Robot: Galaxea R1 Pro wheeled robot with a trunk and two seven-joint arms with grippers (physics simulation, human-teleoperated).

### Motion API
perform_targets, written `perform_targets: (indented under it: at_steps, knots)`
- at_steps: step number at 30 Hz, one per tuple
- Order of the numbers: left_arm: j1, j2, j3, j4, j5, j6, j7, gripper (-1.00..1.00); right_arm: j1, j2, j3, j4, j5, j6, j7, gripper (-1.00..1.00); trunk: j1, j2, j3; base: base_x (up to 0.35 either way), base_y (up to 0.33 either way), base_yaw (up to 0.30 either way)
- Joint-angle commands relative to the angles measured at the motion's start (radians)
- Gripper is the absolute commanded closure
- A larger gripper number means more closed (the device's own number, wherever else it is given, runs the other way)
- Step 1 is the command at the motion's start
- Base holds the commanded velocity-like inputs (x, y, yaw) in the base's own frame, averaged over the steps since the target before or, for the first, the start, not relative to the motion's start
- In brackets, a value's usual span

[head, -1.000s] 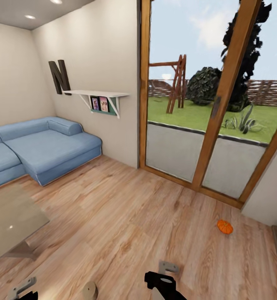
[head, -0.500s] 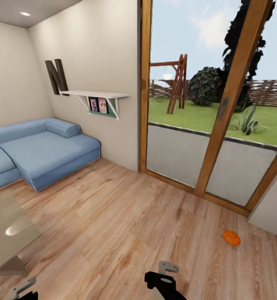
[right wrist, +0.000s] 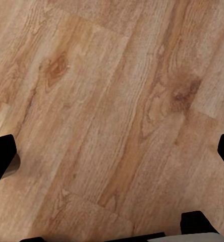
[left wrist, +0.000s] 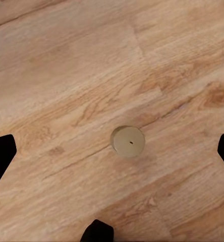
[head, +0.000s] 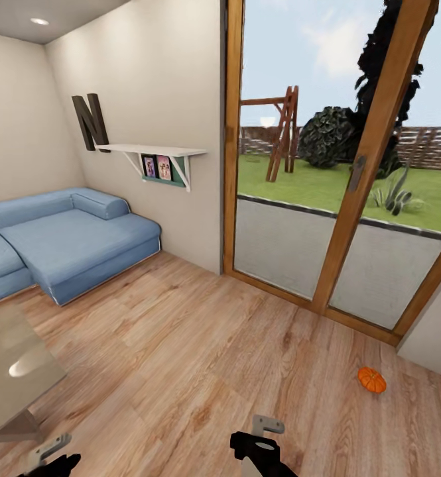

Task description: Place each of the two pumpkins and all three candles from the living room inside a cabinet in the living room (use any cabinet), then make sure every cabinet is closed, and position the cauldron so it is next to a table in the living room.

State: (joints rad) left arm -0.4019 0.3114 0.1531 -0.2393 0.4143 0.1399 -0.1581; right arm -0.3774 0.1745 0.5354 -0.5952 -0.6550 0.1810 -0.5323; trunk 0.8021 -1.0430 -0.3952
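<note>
One orange ribbed pumpkin (head: 372, 379) lies on the wood floor at the right, near the glass door's frame. A short tan candle (left wrist: 128, 140) stands on the floor straight below my left gripper (left wrist: 112, 154), whose black fingertips (left wrist: 1, 156) are spread wide apart and well above it. In the head view the left gripper (head: 48, 454) is at the bottom left edge. My right gripper (head: 265, 429) hangs low in the middle, open over bare floorboards (right wrist: 112, 101). The cabinet is out of view.
A blue corner sofa (head: 67, 238) fills the left side. A glass-topped table (head: 8, 371) juts in at the lower left. A wood-framed sliding glass door (head: 326, 199) stands ahead, with a wall shelf (head: 157, 151) to its left. Open floor lies between them.
The camera has shifted, so the pumpkin sits lower and further right in the picture. The candle has dropped out of the head view's bottom edge. My left gripper has edged inward.
</note>
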Motion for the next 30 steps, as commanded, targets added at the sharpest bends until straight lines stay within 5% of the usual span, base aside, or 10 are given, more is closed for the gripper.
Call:
perform_targets:
  at_steps: [1, 8, 20, 30]
  knots:
    - [0.0, 0.0, 0.0, 0.0, 0.0, 0.0, -0.014, -1.0, 0.0, 0.0, 0.0, 0.0, 0.0, 0.0, 0.0, -1.0, 0.0, 0.0, 0.0, 0.0, 0.0, 0.0]
    - [0.0, 0.0, -0.001, 0.0, 0.0, 0.001, -0.038, -1.0, 0.0, 0.0, 0.0, 0.001, 0.0, 0.0, 0.001, -1.0, 0.0, 0.0, 0.0, 0.0, 0.0, 0.0]
    - [0.0, -0.001, -0.003, 0.0, 0.0, 0.001, -0.038, -1.0, 0.0, 0.0, 0.0, 0.0, -0.003, 0.003, 0.0, -1.0, 0.046, -0.084, -0.038, 0.0, 0.0, 0.0]
    - [0.0, -0.004, -0.044, 0.0, 0.001, 0.006, -0.036, -1.0, 0.0, 0.0, 0.001, -0.007, -0.001, 0.004, -0.003, -1.0, 0.084, -0.154, -0.069, 0.0, 0.0, 0.0]
